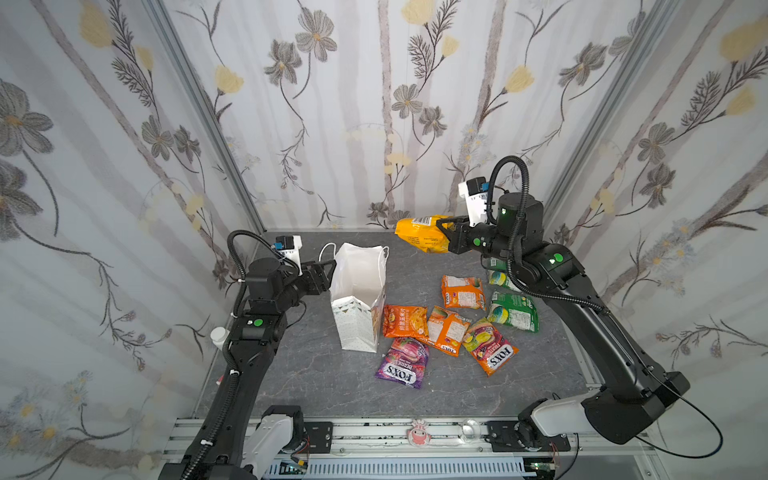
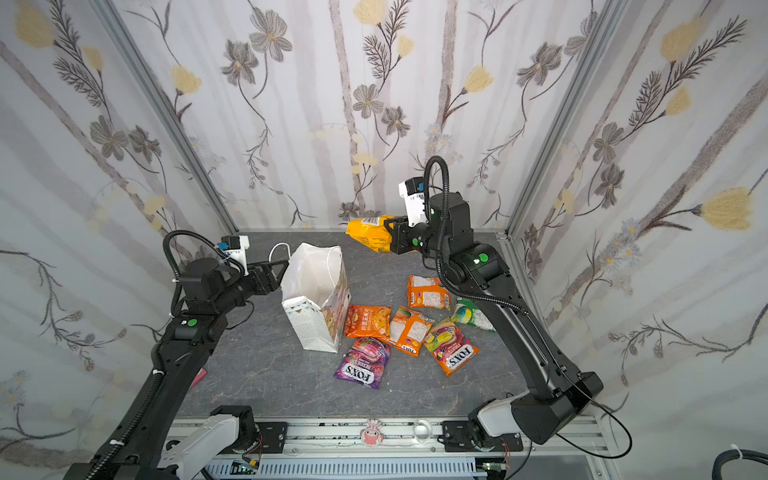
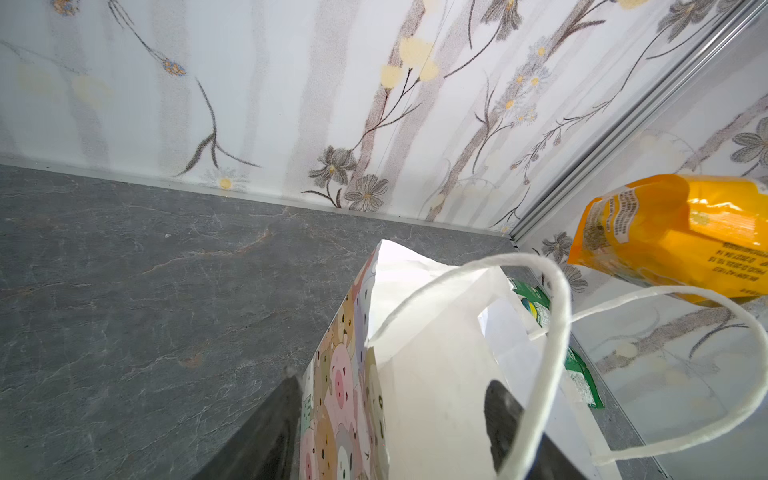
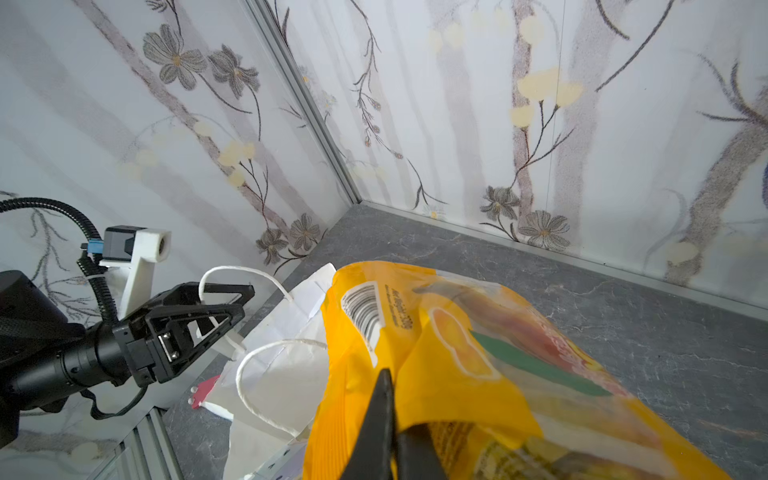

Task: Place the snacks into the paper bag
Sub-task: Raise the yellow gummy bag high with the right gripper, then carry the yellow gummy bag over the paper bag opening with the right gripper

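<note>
Right hand (image 1: 441, 230) clamps a glossy yellow packet (image 1: 417, 235) aloft near the white paper bag (image 1: 353, 324); left hand (image 1: 329, 269) straddles its rim, grip indeterminate

The green packet (image 2: 467, 313) lies half hidden behind the right arm (image 2: 530, 345).

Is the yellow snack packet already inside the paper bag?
No, the right gripper holds the yellow packet in the air, off to one side of the paper bag and outside its open mouth.
</note>
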Robot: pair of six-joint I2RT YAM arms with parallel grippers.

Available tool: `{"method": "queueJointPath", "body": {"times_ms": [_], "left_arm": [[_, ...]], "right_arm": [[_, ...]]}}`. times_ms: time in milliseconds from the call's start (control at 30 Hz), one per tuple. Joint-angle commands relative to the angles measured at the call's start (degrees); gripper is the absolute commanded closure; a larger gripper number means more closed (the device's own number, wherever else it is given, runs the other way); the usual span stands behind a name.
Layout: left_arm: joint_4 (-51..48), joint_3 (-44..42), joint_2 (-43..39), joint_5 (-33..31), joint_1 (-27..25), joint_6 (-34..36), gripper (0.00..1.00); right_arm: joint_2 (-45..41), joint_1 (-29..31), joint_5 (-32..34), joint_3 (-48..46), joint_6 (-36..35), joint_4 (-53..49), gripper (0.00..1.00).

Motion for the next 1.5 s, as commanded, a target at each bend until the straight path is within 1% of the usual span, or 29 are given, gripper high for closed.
{"method": "queueJointPath", "body": {"times_ms": [0,67,200,267,500,633,767,867,967,1067,1200,1333,1467], "left_arm": [[1.43,0.15,-0.11,0.89,0.02,-0.03,0.3],[1.67,-0.02,0.06,1.36,0.02,-0.2,0.3],[1.57,0.2,0.81,2.09,0.06,-0.38,0.3],[1.49,0.3,1.03,2.24,0.06,-0.43,0.3],[1.55,0.17,1.36,2.65,0.06,-0.56,0.31],[1.65,0.3,1.81,3.18,0.08,-0.73,0.31],[1.58,0.37,2.09,3.45,0.06,-0.82,0.31],[1.58,0.39,2.0,3.45,0.06,-0.76,0.31],[1.49,0.37,1.91,3.36,0.04,-0.74,0.31],[1.22,0.46,1.91,3.06,0.06,-0.65,0.31],[0.92,0.5,2.0,2.45,0.06,-0.69,0.31],[0.7,0.76,2.31,2.32,0.06,-0.65,0.31],[0.4,0.84,2.52,1.98,0.05,-0.47,0.31]], "right_arm": [[0.0,0.37,0.76,3.03,-0.13,6.02,1.0],[0.74,0.71,0.41,5.65,-0.06,6.86,1.0],[4.64,1.55,-4.3,13.11,0.23,7.1,1.0],[6.5,2.44,-5.38,15.75,0.75,7.95,1.0],[9.07,5.6,-7.63,17.17,2.68,14.14,1.0],[10.23,7.78,-8.9,17.66,3.6,19.32,1.0],[14.71,9.98,-10.25,21.0,2.91,21.66,1.0],[19.26,10.52,-11.1,26.79,2.14,19.03,1.0],[23.15,10.51,-14.34,30.75,1.53,17.24,1.0],[24.5,10.52,-16.86,31.11,0.31,16.29,1.0],[25.3,10.5,-17.72,31.25,-3.88,10.95,1.0],[26.6,10.54,-21.66,31.3,-7.26,7.87,1.0],[29.57,10.48,-25.22,35.2,-8.59,5.04,1.0]]}}
